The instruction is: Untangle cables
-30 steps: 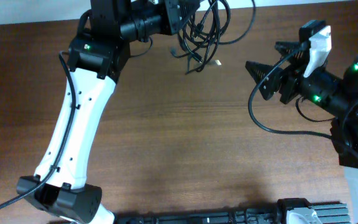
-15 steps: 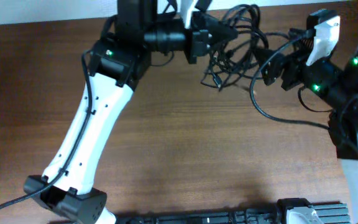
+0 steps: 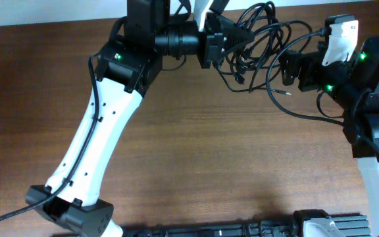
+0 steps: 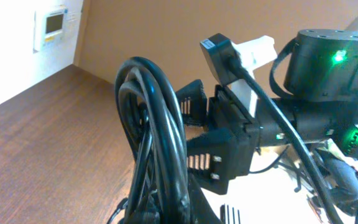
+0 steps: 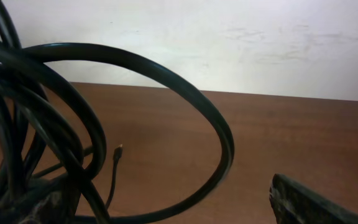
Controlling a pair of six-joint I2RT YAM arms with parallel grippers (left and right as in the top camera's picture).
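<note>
The cables (image 3: 258, 36) are a tangle of thin black cords held up over the far side of the table. My left gripper (image 3: 232, 41) is shut on the bundle, and the left wrist view shows the thick looped cords (image 4: 157, 143) rising from its jaws. My right gripper (image 3: 281, 66) is open just right of the bundle, facing it, and it also shows in the left wrist view (image 4: 207, 146). In the right wrist view the loops (image 5: 48, 118) fill the left side, a small plug end (image 5: 117, 150) hangs free, and one finger (image 5: 316, 202) shows at the lower right.
The brown wooden table (image 3: 196, 151) lies below, with a white wall behind its far edge. Loose cord ends (image 3: 241, 80) dangle under the bundle. The right arm's own thicker black wire (image 3: 288, 112) loops below its gripper. A black fixture (image 3: 242, 230) runs along the near edge.
My left gripper has carried the bundle to the right, toward the right gripper. My right gripper has moved down and slightly to the right, and now sits right next to the cords.
</note>
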